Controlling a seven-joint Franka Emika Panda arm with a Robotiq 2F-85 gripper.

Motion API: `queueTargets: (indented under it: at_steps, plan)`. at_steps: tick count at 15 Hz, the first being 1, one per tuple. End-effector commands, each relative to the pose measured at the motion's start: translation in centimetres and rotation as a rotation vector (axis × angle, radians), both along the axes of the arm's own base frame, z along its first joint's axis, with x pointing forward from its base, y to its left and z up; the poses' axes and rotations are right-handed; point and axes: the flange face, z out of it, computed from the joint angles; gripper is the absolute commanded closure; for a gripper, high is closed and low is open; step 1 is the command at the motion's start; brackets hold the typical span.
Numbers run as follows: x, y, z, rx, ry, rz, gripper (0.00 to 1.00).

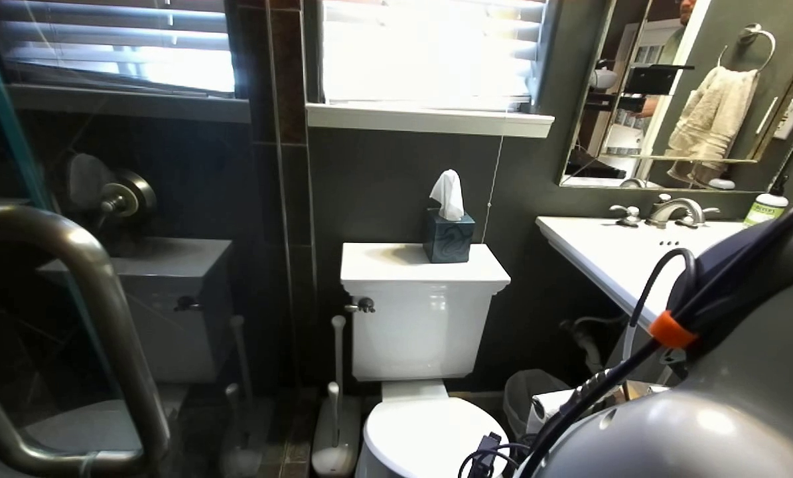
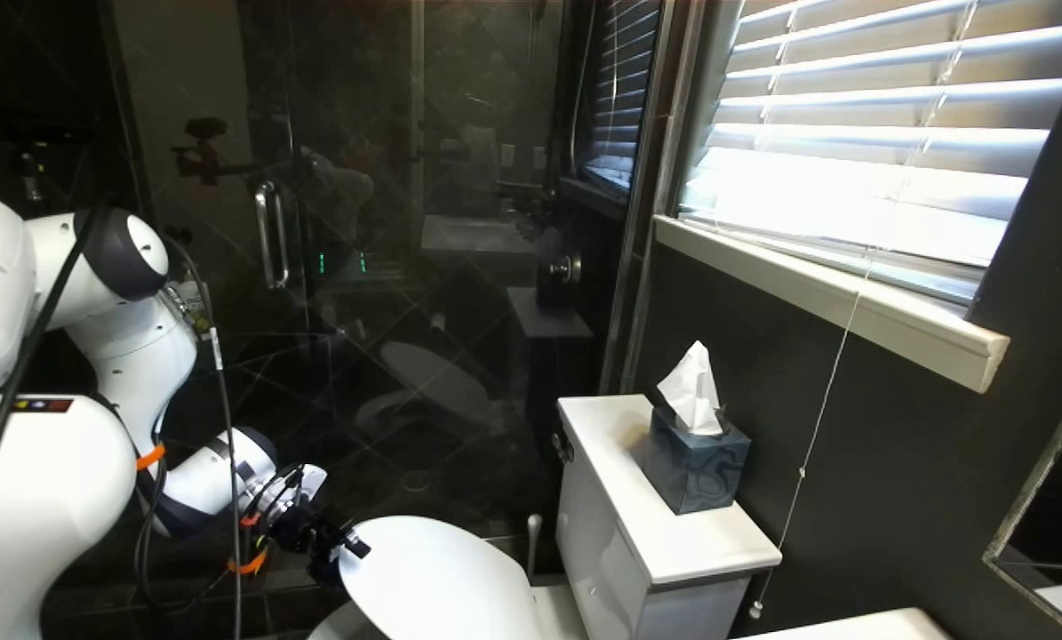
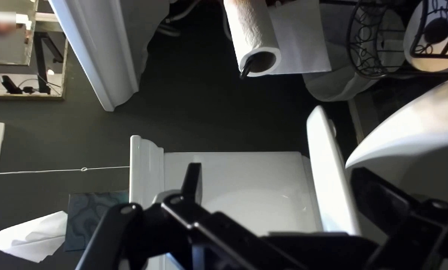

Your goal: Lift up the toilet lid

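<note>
Near right in an exterior view: robot arm (image 1: 715, 425), white-grey, w/ blk cable (image 1: 588, 378) & orange tie (image 1: 673, 330). Center, against far wall (image 1: 383, 179): toilet tank (image 1: 416, 332), white, tank top (image 1: 386, 262) on, so contents hidden. Sink (image 1: 608, 255) far right, same wall; arm blocks part of it, can't tell what's in it.

Toilet lid (image 2: 446, 578), smooth, white: rear end by tank, front edge raised, tilted, apart from white rim (image 3: 403, 127) beneath (seat or bowl, can't tell which).

Waste bin (image 1: 517, 405) low, right of tank: translucent bag (image 1: 535, 382) in it, contents not readable. White caddy (image 1: 335, 459) low, just left of lid: 2 long handles (image 1: 338, 345) upright in it, tool type unclear. Wire holder (image 3: 360, 48), blk scrollwork, right of lid: round white item (image 3: 415, 41) inside, dk center, seen end-on.

Gripper (image 3: 278, 180), blk, at lid's front edge: fingers apart, lid edge in gap betw. them, one finger above lid, one under. Contact w/ lid: can't tell.

Tissue box (image 1: 448, 238), dk blue marbled, on tank top rt. of center, both exterior views: 1 white tissue (image 1: 449, 194) stands up thru top opening. Paper roll (image 3: 252, 30) on blk bar (image 3: 246, 68), right of lid, sheet (image 3: 302, 41) hanging; bar end shows in hollow core. Soap bottle (image 1: 764, 209), far rt. corner of sink: green label, dk pump; fill level can't tell.
</note>
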Motion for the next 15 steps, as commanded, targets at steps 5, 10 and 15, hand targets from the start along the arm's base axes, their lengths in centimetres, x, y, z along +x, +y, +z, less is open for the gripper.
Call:
queueTargets:
  at_steps: [5, 10, 15]
  plan:
    - [0.4, -0.8, 0.9, -0.065, -0.099, -0.009, 0.0]
    - [0.7, -3.0, 2.9, -0.201, -0.247, -0.048, 0.0]
    - [1.8, -4.5, 5.6, -0.303, -0.416, -0.1, 0.0]
